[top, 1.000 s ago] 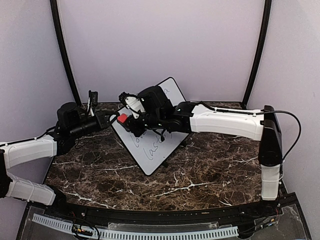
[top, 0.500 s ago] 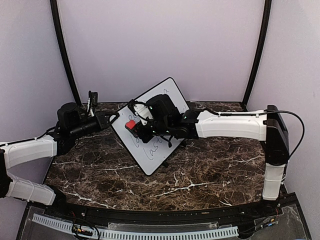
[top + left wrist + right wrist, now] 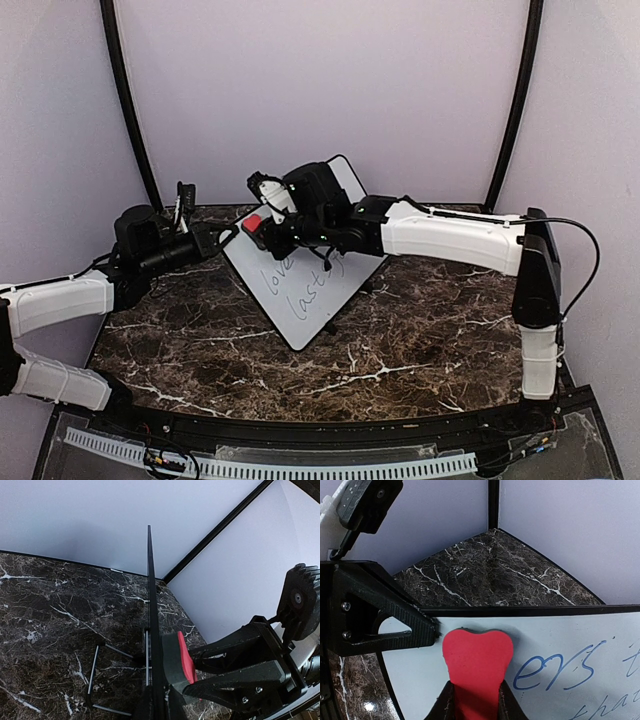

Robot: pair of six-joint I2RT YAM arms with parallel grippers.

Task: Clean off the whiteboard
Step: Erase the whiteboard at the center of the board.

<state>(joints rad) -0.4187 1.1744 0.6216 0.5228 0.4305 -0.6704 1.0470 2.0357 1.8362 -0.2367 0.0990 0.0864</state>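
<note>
red eraser (image 3: 477,655) now higher on whiteboard (image 3: 310,295), tight in right gripper (image 3: 476,702); left gripper (image 3: 224,238) tight on board edge

Polished, dark stone look on the surface (image 3: 420,340), white-veined and glossy. Smooth, shiny white on the board (image 3: 310,290), rimmed in thin matt black. Matt red and foam-like on the eraser (image 3: 477,652), with a dull dark backing. Matt black plastic with small metal screws on the left end effector (image 3: 227,238), seen at 9 o'clock from the right wrist; likewise on the right end effector (image 3: 260,227). Smooth white plastic shells on the arms (image 3: 450,240).
</note>
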